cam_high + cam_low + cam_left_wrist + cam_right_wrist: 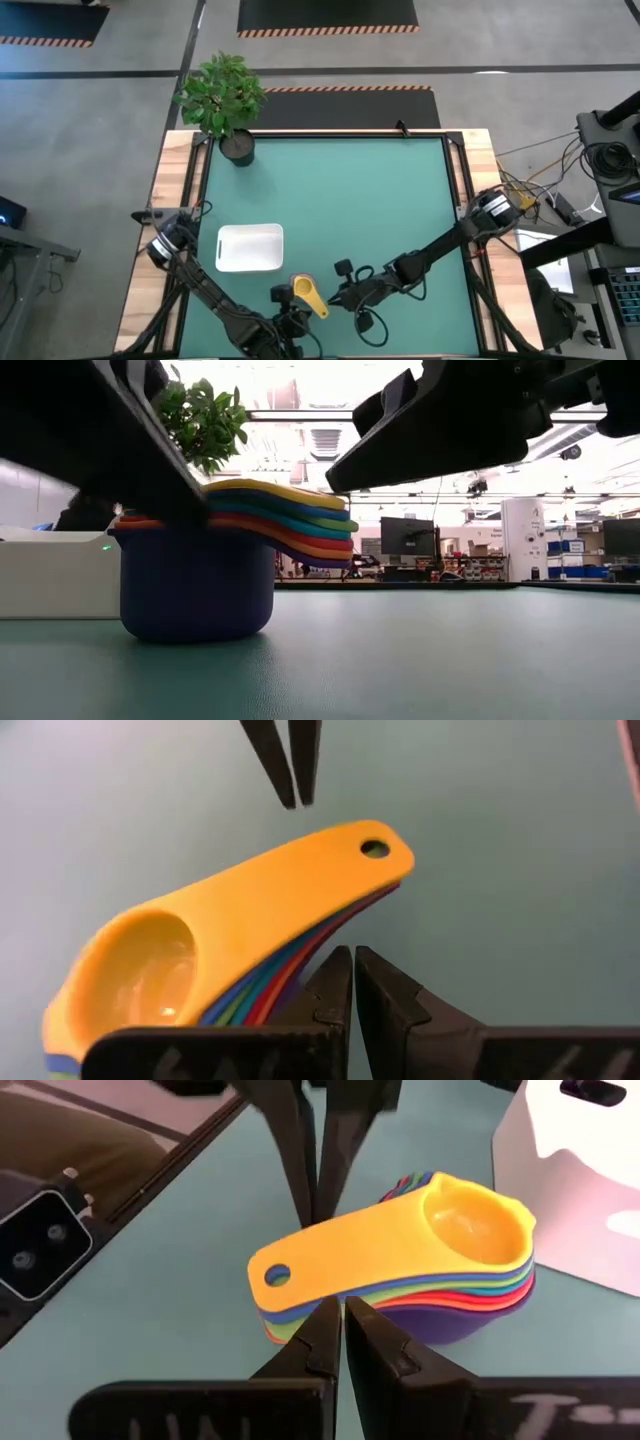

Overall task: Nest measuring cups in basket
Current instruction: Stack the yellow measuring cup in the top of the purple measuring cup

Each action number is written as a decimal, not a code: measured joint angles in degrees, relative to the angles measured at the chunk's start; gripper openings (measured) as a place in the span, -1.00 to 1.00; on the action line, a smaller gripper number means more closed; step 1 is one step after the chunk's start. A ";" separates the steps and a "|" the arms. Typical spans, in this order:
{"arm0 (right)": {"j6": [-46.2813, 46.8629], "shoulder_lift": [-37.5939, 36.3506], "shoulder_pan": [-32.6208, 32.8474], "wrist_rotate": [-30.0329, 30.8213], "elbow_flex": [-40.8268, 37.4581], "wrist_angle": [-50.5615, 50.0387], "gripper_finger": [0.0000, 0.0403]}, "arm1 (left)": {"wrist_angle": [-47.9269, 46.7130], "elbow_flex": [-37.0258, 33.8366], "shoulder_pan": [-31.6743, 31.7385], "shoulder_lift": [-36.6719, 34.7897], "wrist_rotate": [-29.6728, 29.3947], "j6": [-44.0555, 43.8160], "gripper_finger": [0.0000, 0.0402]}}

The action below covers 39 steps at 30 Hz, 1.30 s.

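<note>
The measuring cups (306,294) stand nested in one stack on the green mat, just right of the white basket (250,247) and near the table's near edge. Purple is at the bottom (196,588), resting on its base. Yellow is on top (440,1230). The fanned handles (300,525) stick out clear of the mat. My left gripper (352,970) and my right gripper (345,1320) are both shut. They point at each other from opposite sides of the handle fan. The basket holds nothing that I can see. My left gripper has its shut fingertips (335,975) close against the lower edge of the stacked handles (330,925); I cannot tell whether they touch. My right gripper has its shut fingertips (325,1325) in front of the handles (300,1295), near their free end; I cannot tell whether they touch.
A potted plant (225,100) stands at the table's far left corner. The basket's near wall (50,575) is just left of the stack. Open green mat (360,200) stretches toward the far and right edges. Wooden rails frame the mat.
</note>
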 joint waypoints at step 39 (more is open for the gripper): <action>-0.18 -0.40 -0.04 3.01 0.00 -3.02 -0.96 | -3.72 1.87 0.39 -0.63 -0.52 6.19 -1.00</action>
